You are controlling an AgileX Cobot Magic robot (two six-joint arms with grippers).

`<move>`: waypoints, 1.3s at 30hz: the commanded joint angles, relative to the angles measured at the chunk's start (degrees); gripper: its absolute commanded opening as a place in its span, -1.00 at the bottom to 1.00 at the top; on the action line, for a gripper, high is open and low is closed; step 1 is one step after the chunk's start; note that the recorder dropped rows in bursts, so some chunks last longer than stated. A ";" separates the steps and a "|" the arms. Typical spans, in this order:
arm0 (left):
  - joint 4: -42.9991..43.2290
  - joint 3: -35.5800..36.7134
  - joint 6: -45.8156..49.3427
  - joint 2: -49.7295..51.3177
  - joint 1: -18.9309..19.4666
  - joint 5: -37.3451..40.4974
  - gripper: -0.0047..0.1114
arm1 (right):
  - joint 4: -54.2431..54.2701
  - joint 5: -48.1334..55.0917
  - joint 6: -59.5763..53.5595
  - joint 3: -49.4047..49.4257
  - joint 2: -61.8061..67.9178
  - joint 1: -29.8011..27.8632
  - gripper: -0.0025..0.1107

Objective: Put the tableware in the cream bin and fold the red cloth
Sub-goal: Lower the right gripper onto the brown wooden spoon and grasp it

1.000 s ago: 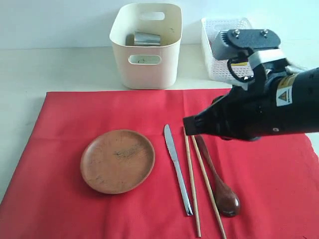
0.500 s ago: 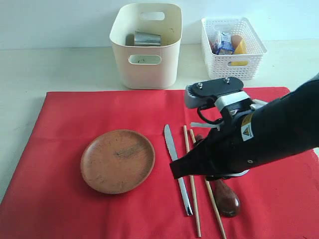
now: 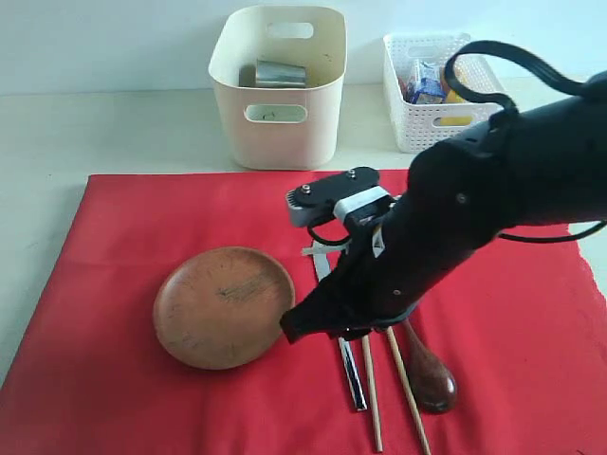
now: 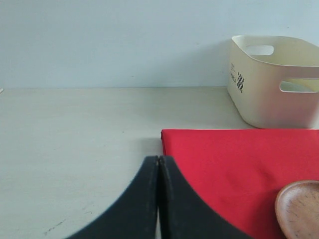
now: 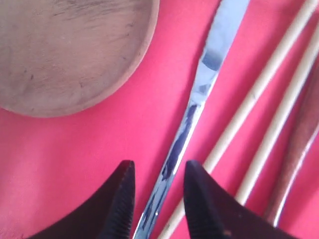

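Right pincer [image 5: 159, 167] hangs low over the silver knife [image 5: 214, 55], its two fingers apart with the blade's handle end running between them; nothing is clamped yet, and I cannot tell whether the tips touch the fabric. Over on the other side, the left pincer [image 4: 158, 160] has its fingers pressed together on nothing, sitting above the bare worktop [image 3: 114, 123] near a corner of the red cloth [image 3: 114, 246].

As for progress, it looks early. A steel cup [image 3: 280, 74] already lies inside the cream bin [image 3: 285, 142], which stands on the worktop just beyond the cloth's far edge. Left out on the cloth are the round brown plate [image 3: 223, 305], the knife just beside it, the pair of wooden chopsticks [image 3: 372, 398] and the dark brown wooden spoon [image 3: 432, 384]. The cloth itself lies spread flat, so folding is not begun and must wait until those pieces are off it.

From the room view, the right arm's black bulk covers the middle of the knife, the upper halves of the chopsticks and the spoon's handle. Most of the bin's inside is hidden by its walls, so what else sits under the cup I cannot say. The left arm does not show in that view at all.
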 commanded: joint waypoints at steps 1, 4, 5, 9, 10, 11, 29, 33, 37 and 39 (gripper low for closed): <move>0.06 -0.02 0.08 -0.28 0.11 -0.13 -0.91 | -3.41 0.32 -1.43 -4.11 4.05 0.16 -0.36; 0.06 -0.02 0.08 -0.28 0.11 -0.13 -0.91 | -4.41 0.43 -1.43 -6.02 5.95 0.16 -0.36; 0.06 -0.02 0.08 -0.28 0.11 -0.13 -0.91 | -5.04 0.43 -1.43 -6.57 6.41 0.16 -0.36; 0.06 -0.02 0.08 -0.28 0.11 -0.13 -0.91 | -10.66 0.69 0.49 -7.53 7.31 0.16 -0.36; 0.06 -0.02 0.08 -0.28 0.11 -0.13 -0.91 | -12.42 1.12 1.93 -7.77 7.31 0.16 -0.36; 0.06 -0.02 0.08 -0.28 0.11 -0.13 -0.91 | -14.83 1.24 4.33 -7.69 7.31 0.16 -0.36; 0.06 -0.02 0.08 -0.28 0.11 -0.13 -0.91 | -38.54 12.61 35.34 -7.69 7.24 -4.38 -0.36; 0.06 -0.02 0.08 -0.28 0.11 -0.13 -0.91 | -34.43 11.42 31.24 -7.69 7.24 -5.02 -0.36; 0.06 -0.02 0.08 -0.28 0.11 -0.13 -0.91 | -32.34 9.34 29.90 -7.69 7.48 -5.02 -0.36; 0.06 -0.02 0.08 -0.28 0.11 -0.13 -0.91 | -32.06 9.36 29.90 -7.69 8.26 -5.02 -0.36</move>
